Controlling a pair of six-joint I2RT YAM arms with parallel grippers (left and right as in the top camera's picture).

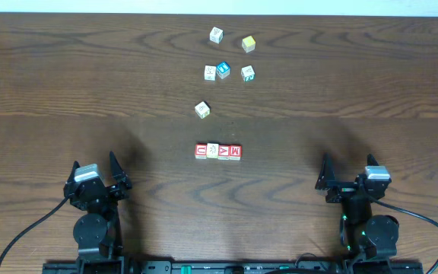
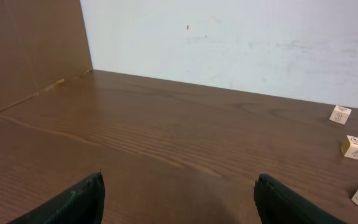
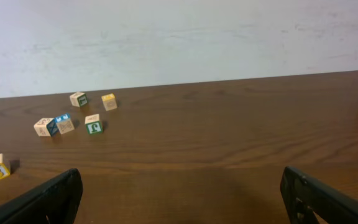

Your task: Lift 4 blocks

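While the blocks [image 1: 218, 151] sit touching in a row, the left gripper [image 1: 95, 162] gapes empty; the right gripper [image 1: 347, 160] likewise.

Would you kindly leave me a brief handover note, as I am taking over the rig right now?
Left tool: open, empty, near the table's front edge.
Right tool: open, empty, likewise.
Blocks: four in a touching row at mid-table between the arms, three red and one cream.
Done: nothing lifted yet.
Left: lift all four; the loose cubes farther back are probably best left alone.
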